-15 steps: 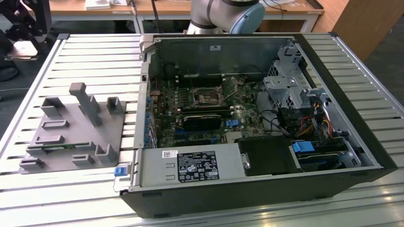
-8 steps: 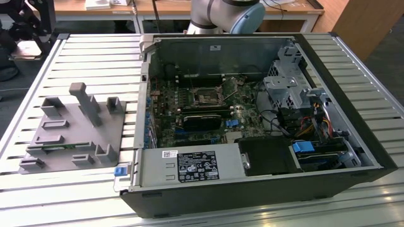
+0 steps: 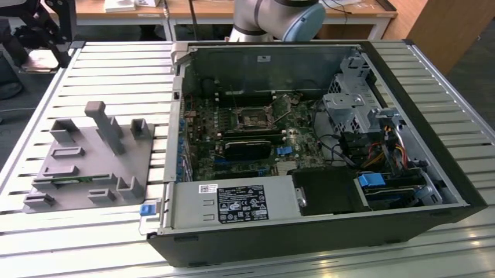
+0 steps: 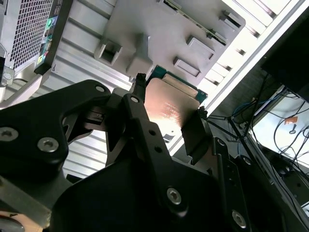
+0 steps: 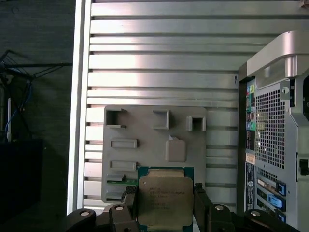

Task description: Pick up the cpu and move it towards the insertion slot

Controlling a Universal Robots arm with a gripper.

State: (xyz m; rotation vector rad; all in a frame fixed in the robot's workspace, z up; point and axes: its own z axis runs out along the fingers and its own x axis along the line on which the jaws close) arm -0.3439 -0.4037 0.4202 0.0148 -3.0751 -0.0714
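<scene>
the end effector [image 5: 164, 197] is gripping the cpu [image 5: 162, 207]. its two black fingers [image 5: 129, 199] are pressing on opposite edges of the chip, as both wrist views are showing. the cpu is sitting flat between them, its silvery face turned toward the first wrist camera and a strip of green rim showing at one edge. it is hanging clear of the grey fixture plate [image 5: 145, 133], which is lying on the slatted metal surface [image 5: 159, 48] just beside the open computer case [image 3: 270, 58]. how high above the plate it is hanging i cannot tell.

so the pick is looking done, and the carry is what is left. the insertion slot [image 3: 254, 117] is sitting inside the case near the middle of the green board [image 3: 203, 124], with a dark centre and a shiny frame. in the first wrist view the plate is lying under the chip and the case's perforated rear panel [image 5: 270, 125] is standing beside it. judging by that, the cpu is hovering over the plate's end of the surface, well apart from the slot, with the case wall standing between them.
</scene>
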